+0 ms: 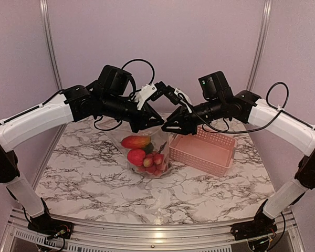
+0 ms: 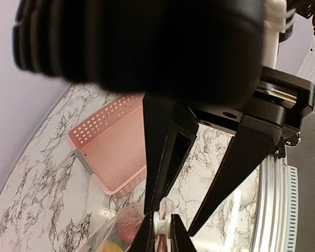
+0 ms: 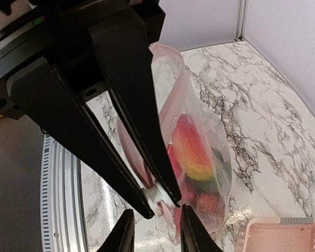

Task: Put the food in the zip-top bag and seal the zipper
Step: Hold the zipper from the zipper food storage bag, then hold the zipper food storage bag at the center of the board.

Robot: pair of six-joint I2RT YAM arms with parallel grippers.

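A marbled tabletop (image 1: 94, 184) within lilac walls (image 1: 157, 31) carries a pink basket (image 1: 203, 152). The left (image 1: 156, 123) hand pinches the bag (image 1: 147, 155) of food (image 1: 135, 142).

Pink slotted basket (image 1: 204, 150) resting on the marble-patterned table (image 1: 94, 184), right of centre, toward the far edge. Rectangular, open-topped, turned at a slant to the table's edges; holes through walls and rim. Plain lilac wall panels (image 1: 157, 37) behind, joined by metal corner posts (image 1: 50, 42). Perforated metal rail (image 1: 147, 237) running along the near edge.
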